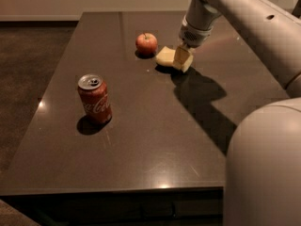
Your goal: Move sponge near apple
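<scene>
The pale yellow sponge (pixel 165 56) lies on the dark table (pixel 141 126) just right of the small red-orange apple (pixel 146 44), a small gap between them. My gripper (pixel 182 59) comes down from the upper right and is opening at the sponge's right end; its yellowish fingers (pixel 181 55) hide that end. The sponge sits low, at or just above the tabletop.
A red Coca-Cola can (pixel 94 99) stands upright on the left middle of the table. My arm (pixel 244 27) crosses the upper right and its body fills the lower right. The table's front edge runs along the bottom; brown floor lies to the left.
</scene>
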`<state>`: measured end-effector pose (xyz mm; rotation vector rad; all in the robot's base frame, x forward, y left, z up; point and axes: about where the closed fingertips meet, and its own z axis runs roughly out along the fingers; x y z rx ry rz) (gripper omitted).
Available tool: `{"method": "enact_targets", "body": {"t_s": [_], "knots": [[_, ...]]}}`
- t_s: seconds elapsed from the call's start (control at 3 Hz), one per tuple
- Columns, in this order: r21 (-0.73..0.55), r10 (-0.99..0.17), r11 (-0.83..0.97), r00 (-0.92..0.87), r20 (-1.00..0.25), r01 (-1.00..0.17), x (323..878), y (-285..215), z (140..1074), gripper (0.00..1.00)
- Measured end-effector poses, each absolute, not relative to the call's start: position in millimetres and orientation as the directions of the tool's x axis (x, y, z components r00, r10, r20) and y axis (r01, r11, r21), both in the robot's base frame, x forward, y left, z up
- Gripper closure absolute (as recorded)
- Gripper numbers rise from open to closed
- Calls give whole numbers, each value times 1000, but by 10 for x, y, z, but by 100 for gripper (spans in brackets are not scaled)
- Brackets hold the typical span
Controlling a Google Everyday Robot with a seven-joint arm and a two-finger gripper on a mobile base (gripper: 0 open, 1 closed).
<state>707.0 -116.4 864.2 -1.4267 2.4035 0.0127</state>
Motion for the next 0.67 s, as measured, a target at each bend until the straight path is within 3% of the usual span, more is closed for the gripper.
{"method": "enact_targets", "body": {"t_s": [0.67], "knots": [[-168,-857,489,-435,-277,-856,7233,-1102,8560,15]]}}
